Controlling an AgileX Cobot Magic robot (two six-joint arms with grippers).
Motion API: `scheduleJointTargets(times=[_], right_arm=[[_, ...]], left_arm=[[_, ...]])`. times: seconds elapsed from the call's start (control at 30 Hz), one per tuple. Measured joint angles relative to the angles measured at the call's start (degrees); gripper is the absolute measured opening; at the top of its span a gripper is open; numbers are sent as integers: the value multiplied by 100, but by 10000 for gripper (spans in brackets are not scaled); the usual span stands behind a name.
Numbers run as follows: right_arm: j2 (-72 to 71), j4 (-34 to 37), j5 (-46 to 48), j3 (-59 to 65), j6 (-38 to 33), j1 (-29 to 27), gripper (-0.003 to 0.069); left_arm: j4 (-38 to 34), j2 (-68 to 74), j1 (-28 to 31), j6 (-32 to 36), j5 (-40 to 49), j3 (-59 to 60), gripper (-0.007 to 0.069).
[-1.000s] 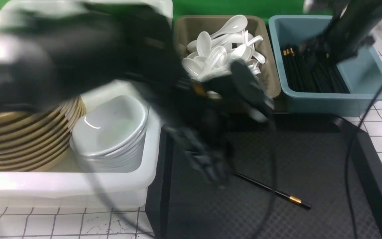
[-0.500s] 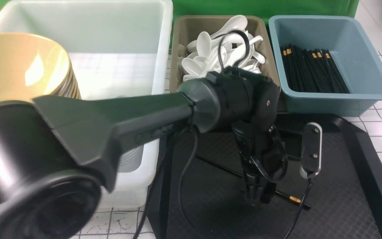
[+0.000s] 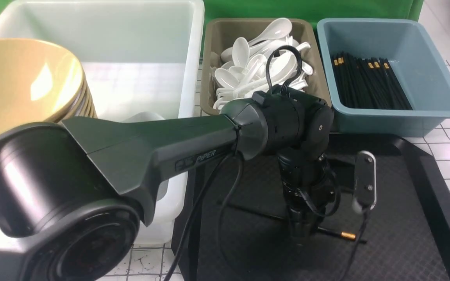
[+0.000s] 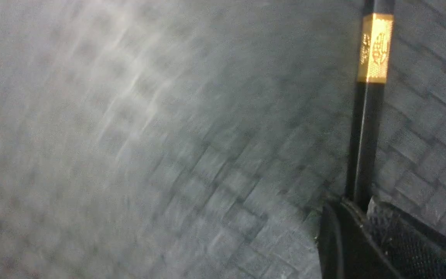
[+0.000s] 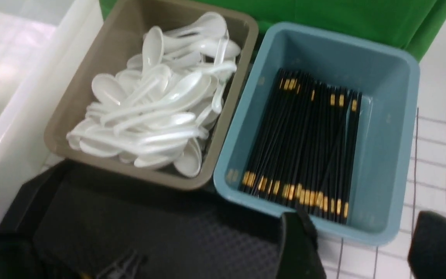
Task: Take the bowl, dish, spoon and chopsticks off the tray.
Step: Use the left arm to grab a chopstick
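The step in hand looks to be the chopsticks, and probably the last of the clearing. The large black rectangular plastic tray (image 3: 443, 203), with its raised rim and diamond-textured floor, shows nothing on it but one thin, long black chopstick with a gold band (image 3: 348, 235). It lies flat toward the tray's near edge, its banded end pointing at the near right corner. Whether a second stick is hidden under the arm I cannot tell. The left gripper (image 3: 301, 233) is clamped on that chopstick: in the left wrist view the shaft runs straight in between the two dark fingers (image 4: 341, 240), not far from the band. The left arm comes in from the near left, its forearm roughly level. Its wrist is bent sharply down, so the pincer stands about upright over the middle of the tray. The right gripper (image 5: 362, 236) is spread wide with nothing in it, held high out of the front view, looking down on the tub of spoons and the blue plastic tub (image 5: 397, 116) of black chopsticks beyond the far edge. The next move, I judge, calls for a clean lift clear of the rim, a carry over the far edge, and a release with the stick lined up with those in the tub. So thin and slick a stick may swivel in the grip.
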Motion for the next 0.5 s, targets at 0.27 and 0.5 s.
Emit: scheduleJointTargets(times=[0.27,0.5], right_arm=[[-1575,-449,-931,2004,235,0,425],[-2623,-1214,-1552,3353,776,0,425]], left_arm=[[132,147,8,-2373,968,-1170,4],[114,147,8,-3115,1137,-1951,4]])
